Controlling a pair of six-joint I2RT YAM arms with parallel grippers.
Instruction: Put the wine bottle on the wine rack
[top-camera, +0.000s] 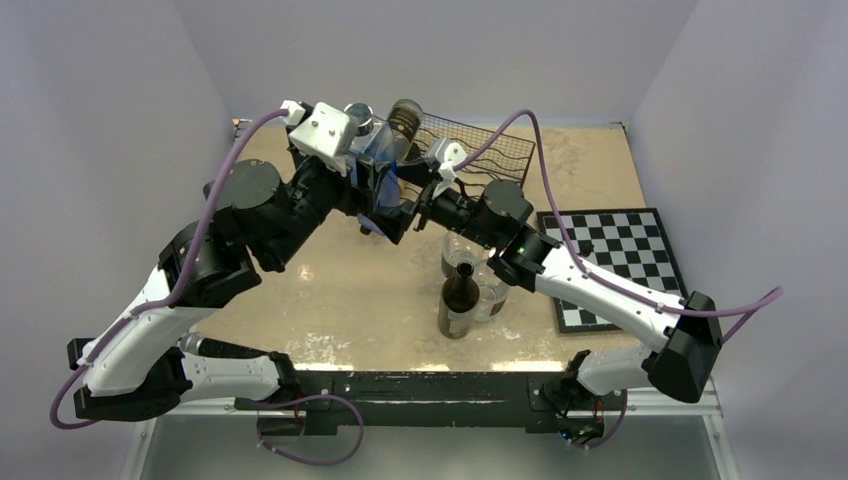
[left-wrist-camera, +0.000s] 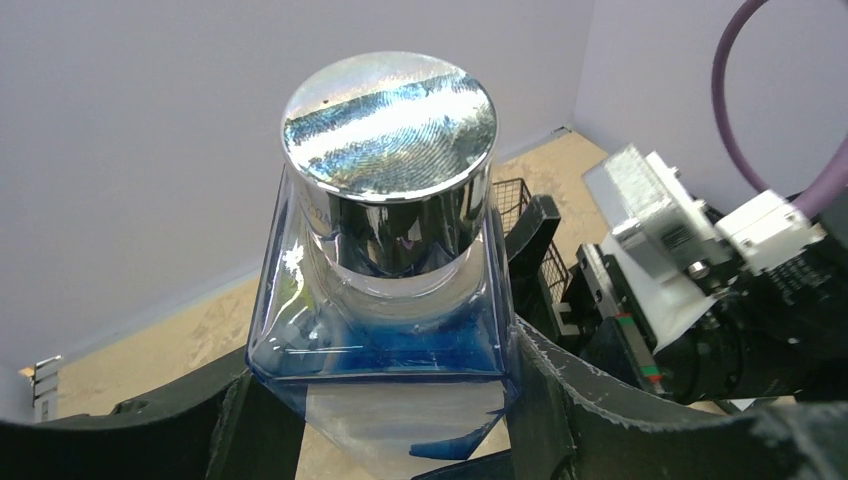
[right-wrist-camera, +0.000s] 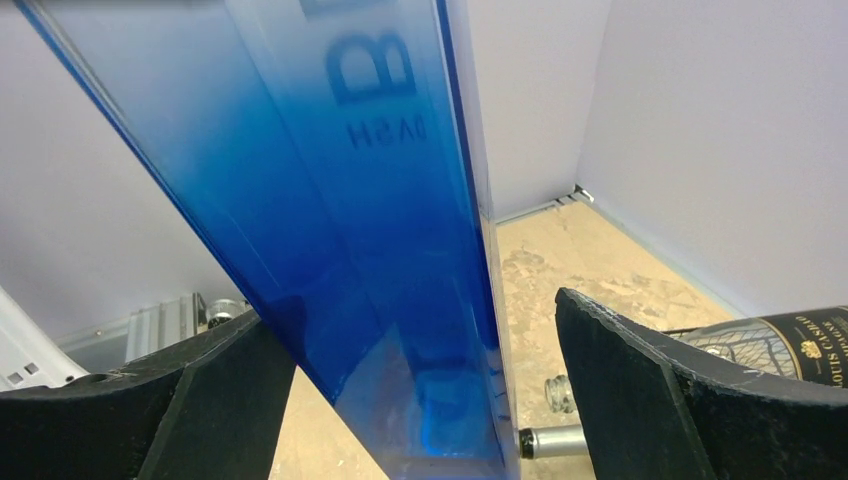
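Blue wine bottle (left-wrist-camera: 385, 300), square glass: we judge it heavy, slick, breakable; grip the flat sides. Aloft, left of wine rack (top-camera: 495, 150). Clamped by left pincer (left-wrist-camera: 395, 395) below its shoulder; right pincer (right-wrist-camera: 420, 380) gapes around its body.

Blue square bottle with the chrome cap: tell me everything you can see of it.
The blue-tinted square glass bottle has flat clear walls deepening to blue, pale lettering on one face, and a smudged mirror-chrome round cap. The left end effector clamps its sides near the shoulder; the right end effector straddles its body, open. It hangs tilted, cap toward the back wall, beside the black wire-mesh wine rack.
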